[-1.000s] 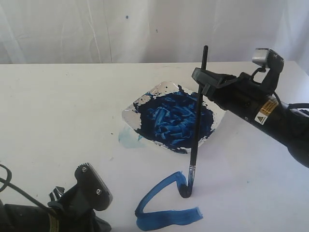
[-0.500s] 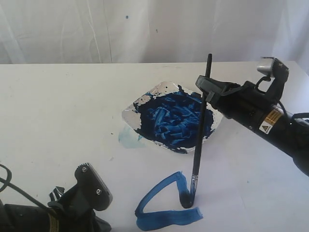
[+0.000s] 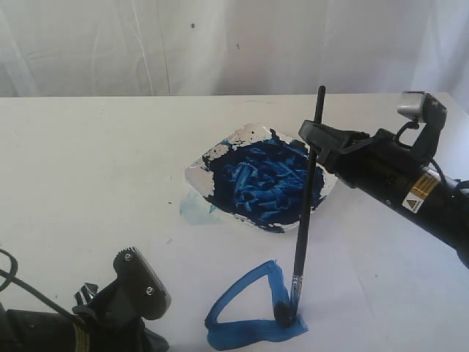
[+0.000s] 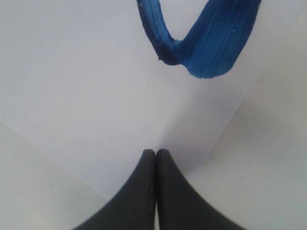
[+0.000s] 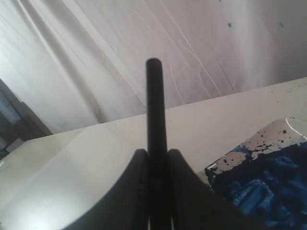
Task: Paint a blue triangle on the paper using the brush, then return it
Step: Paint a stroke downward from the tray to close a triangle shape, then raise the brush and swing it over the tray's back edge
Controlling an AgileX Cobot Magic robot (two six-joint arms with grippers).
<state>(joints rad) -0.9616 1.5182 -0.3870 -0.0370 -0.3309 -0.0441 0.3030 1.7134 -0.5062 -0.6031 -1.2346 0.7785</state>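
The right gripper (image 3: 314,136) has its fingers clenched on the upper handle of the thin black-handled paintbrush (image 3: 303,216). The brush stands nearly upright, its top tipped slightly toward 1 o'clock. Its blue-stained tip presses into the thick blue brushstroke triangle (image 3: 239,295) at the 4 o'clock corner, where the side stroke meets the base. The outline looks all but closed. To finish well, the tip should probably run a little into the base stroke under light, even pressure, then lift straight up before travelling, so no drip or drag marks the plain white paper sheet (image 4: 96,96). The triangle lies at about 6 o'clock from the clear square dish of dark blue paint (image 3: 217,152) on the white worktop (image 3: 88,147).

Only the exterior view shows the tip touching the paper. The left wrist view shows a corner of the blue stroke close up and the sheet's faint edges. It also shows the left gripper (image 4: 155,154), fingers pressed together with nothing between them. The right wrist view shows the handle seated between the fingers but neither tip nor triangle.
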